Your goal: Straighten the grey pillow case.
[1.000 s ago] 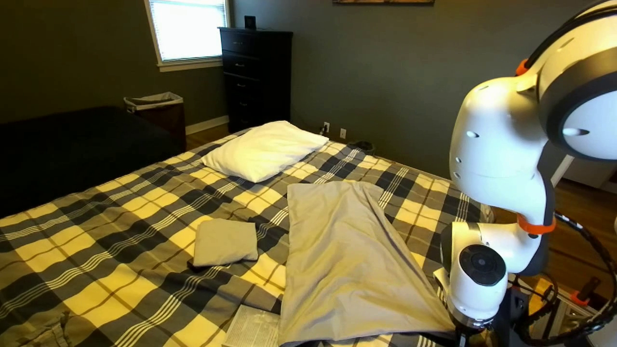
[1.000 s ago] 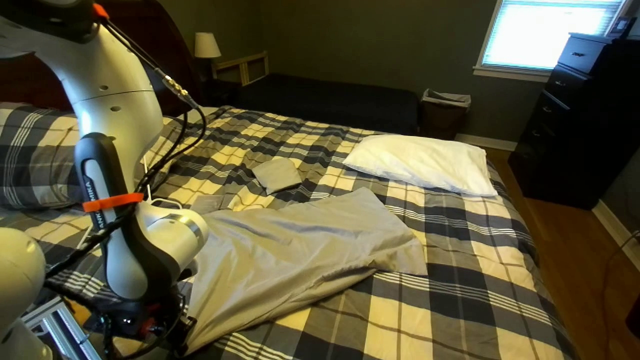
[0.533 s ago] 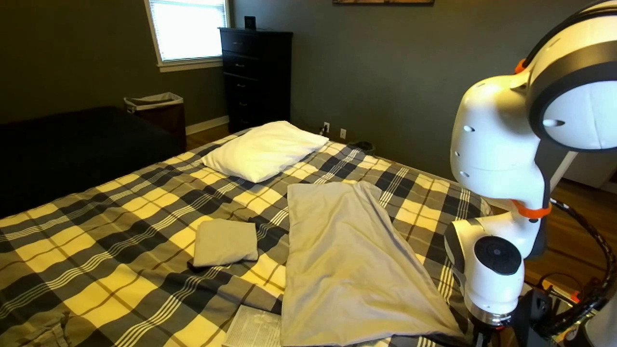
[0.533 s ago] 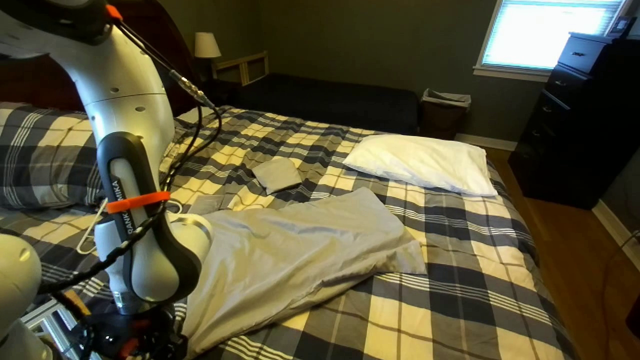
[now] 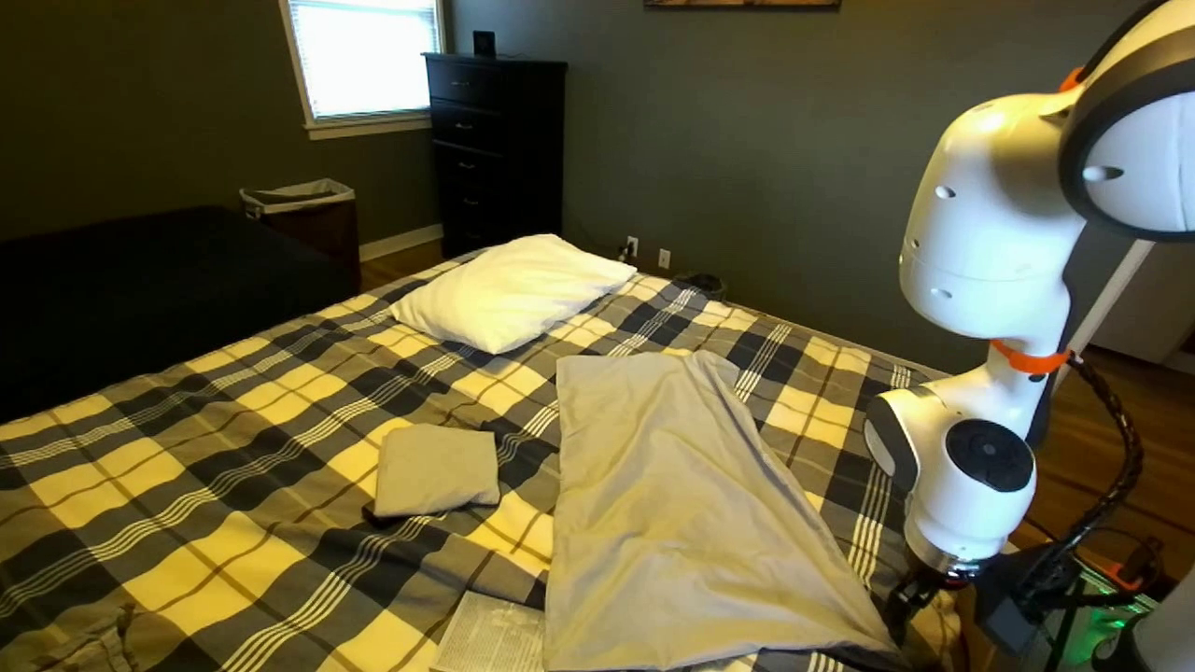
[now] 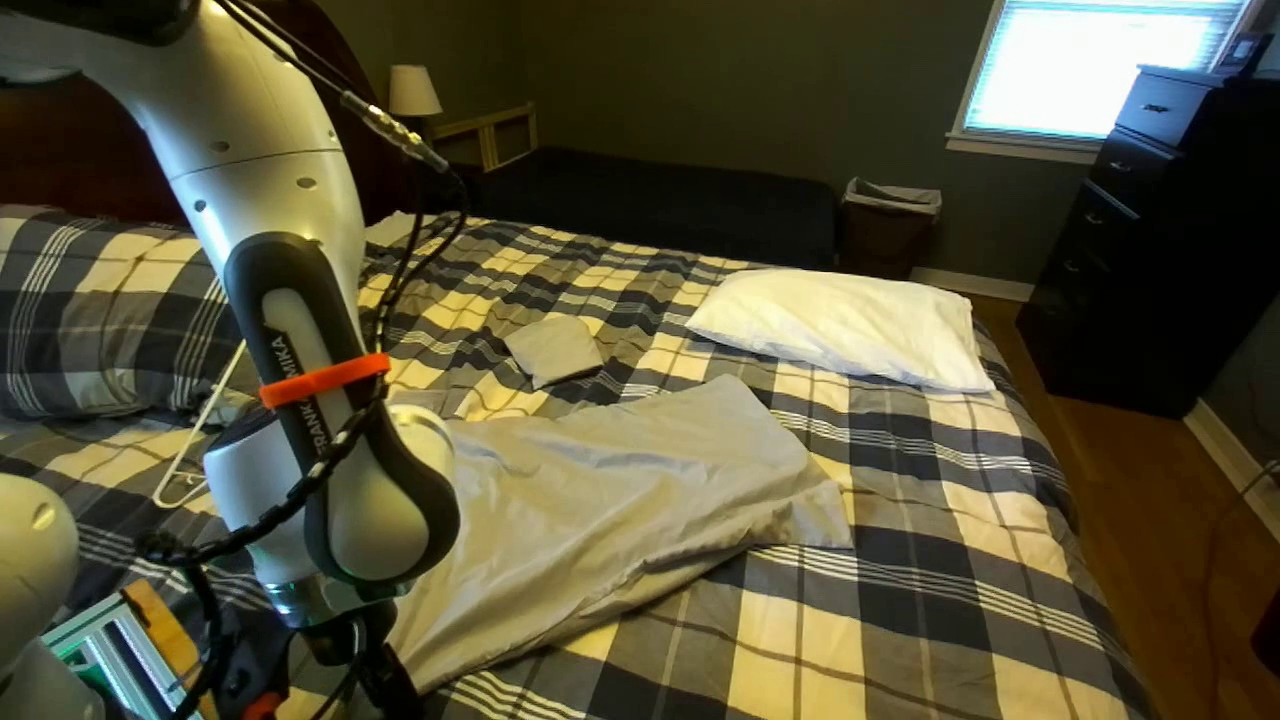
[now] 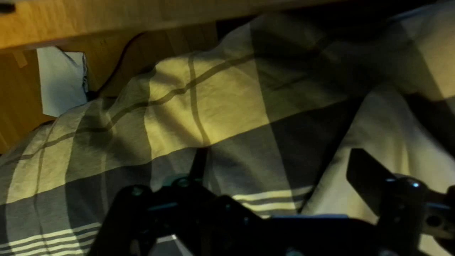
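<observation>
The grey pillow case (image 5: 691, 523) lies spread on the plaid bed with shallow wrinkles, seen in both exterior views. Its far end has a folded-over corner, and one long side slants toward the arm. At the case's near corner, by the bed's edge, is my gripper (image 5: 901, 607), pointing down. In the wrist view the gripper (image 7: 280, 160) stands wide open, with bare blanket and an edge of the pillow case (image 7: 387, 117) seen between and beyond its fingers. The right finger (image 7: 364, 170) overlaps the grey cloth in that view; whether it touches cannot be told.
A white pillow (image 5: 513, 289) lies at the bed's far end. Beside the case are a small folded grey cloth (image 5: 437, 469) and a flat pale piece (image 5: 490, 635). A metal frame (image 6: 120, 650) stands by the arm's base, and the blanket (image 7: 227, 103) drops over the bed's edge.
My gripper has gone from shut to open. The forearm has risen and swung, with the wrist tilting. The case's near corner has shifted slightly toward the bed's edge.
</observation>
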Available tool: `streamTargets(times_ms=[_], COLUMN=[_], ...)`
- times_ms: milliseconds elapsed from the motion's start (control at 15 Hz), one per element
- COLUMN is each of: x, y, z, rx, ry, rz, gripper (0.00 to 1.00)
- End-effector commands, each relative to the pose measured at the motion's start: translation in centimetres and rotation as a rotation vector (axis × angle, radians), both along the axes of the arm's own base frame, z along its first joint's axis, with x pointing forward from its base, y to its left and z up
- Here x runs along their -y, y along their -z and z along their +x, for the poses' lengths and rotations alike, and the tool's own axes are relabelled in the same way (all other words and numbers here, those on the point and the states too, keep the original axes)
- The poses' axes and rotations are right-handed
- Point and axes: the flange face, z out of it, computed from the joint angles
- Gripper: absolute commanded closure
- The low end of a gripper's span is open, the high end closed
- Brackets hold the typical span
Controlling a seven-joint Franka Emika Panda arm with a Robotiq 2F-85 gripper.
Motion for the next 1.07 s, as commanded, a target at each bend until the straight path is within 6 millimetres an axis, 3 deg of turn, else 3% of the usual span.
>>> streamTargets(times_ms=[0, 67, 133, 200, 400, 533, 800, 1000], x=[1.8, 2.8, 3.6, 2.7, 3.1, 2.0, 6.3, 11.4], y=[-2.4, -2.7, -2.9, -2.1, -2.3, -2.8, -5.8, -6.8], z=[-0.1, 2.1, 2.4, 1.9, 2.1, 5.0, 9.7, 12.4], rx=[0.129, 0.154, 0.154, 0.110, 0.118, 0.157, 0.249, 0.269], ry=[0.120, 0.166, 0.187, 0.125, 0.132, 0.193, 0.356, 0.469], rz=[-0.005, -0.011, -0.024, -0.023, -0.021, 0.042, 0.105, 0.101], gripper=[0.00, 0.00, 0.00, 0.00, 0.00, 0.00, 0.00, 0.00])
